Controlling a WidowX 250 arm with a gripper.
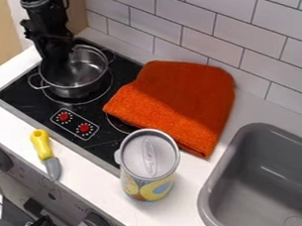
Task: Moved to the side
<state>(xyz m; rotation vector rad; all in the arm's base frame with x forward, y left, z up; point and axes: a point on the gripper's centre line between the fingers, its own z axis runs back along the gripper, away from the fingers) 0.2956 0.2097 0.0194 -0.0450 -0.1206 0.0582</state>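
Gleaming, two-handled metal pot (83, 75)

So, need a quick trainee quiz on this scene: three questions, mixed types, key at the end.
1. True or false: the orange cloth lies partly on the stovetop, to the right of the metal pot in the camera view.
2. Where does the gripper hang? (a) over the sink, (b) at the metal pot, (c) over the can.
3. Fill in: the knife on the counter has a ____ handle.

Key: 1 true; 2 b; 3 yellow.
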